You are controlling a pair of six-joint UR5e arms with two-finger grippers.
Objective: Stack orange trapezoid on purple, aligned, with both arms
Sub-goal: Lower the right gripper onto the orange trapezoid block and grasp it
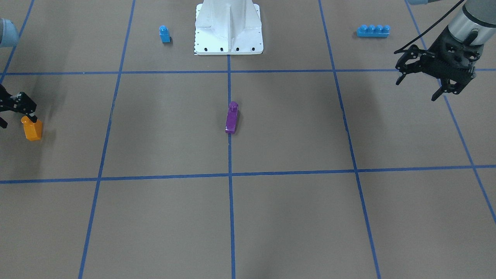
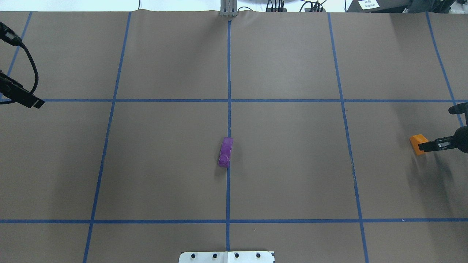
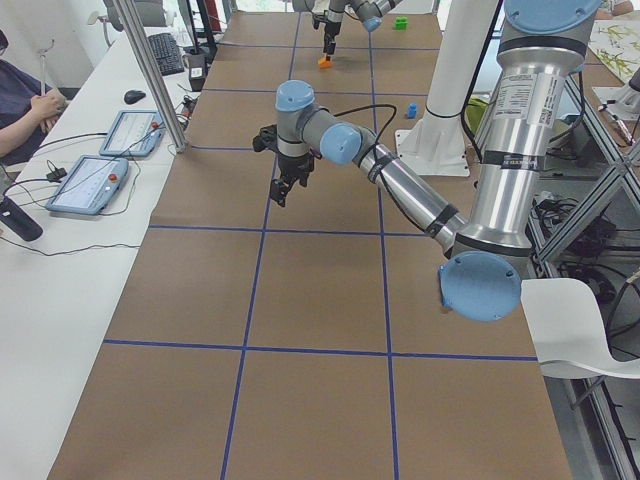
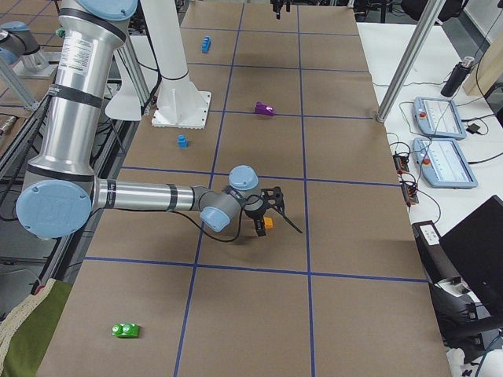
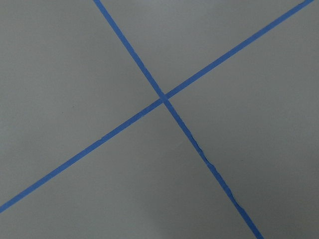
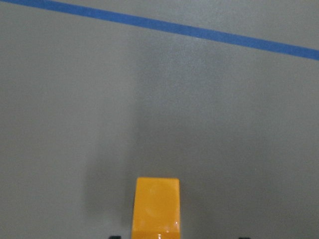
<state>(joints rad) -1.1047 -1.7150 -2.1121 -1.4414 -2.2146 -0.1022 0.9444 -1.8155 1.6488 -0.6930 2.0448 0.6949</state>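
Orange trapezoid (image 1: 32,130) on the brown desk (image 1: 155,128), right pincer (image 1: 18,121) spread close by it, purple block (image 1: 232,119) mid-desk, left pincer (image 1: 417,90) spread, well apart.

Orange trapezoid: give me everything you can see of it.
The orange trapezoid is a small glossy plastic block with one slanted side and a round stud facing sideways. It sits on the brown table near the robot's right end. The right gripper hangs over it, open, one finger beside the stud; contact unclear.

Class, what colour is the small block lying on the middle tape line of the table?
Purple: the block shows best in the front-facing view.
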